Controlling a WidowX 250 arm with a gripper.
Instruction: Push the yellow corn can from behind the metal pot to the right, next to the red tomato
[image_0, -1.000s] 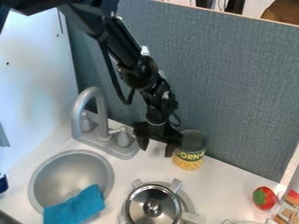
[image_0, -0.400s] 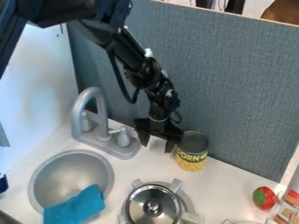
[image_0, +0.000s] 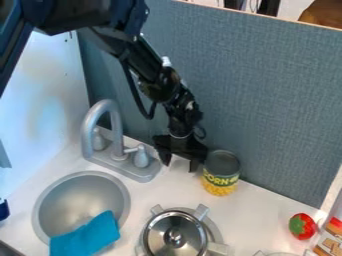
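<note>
Just beside a can of corn (image_0: 221, 173), the robot's hand (image_0: 179, 164) hangs over the white worktop (image_0: 257, 210), its fingers parted and grasping nothing; the can stands upright near the gray panel (image_0: 267, 100).

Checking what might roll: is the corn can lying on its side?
No, the can stands upright beside the gripper, dark end up.

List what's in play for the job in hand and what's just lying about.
In play, judging by nearness:
- gripper, fingers apart, above the counter
- corn can, upright, right beside the fingers

Lying about:
- blue cloth, over the sink rim
- metal lid
- toy strawberry
- box at the edge
</note>
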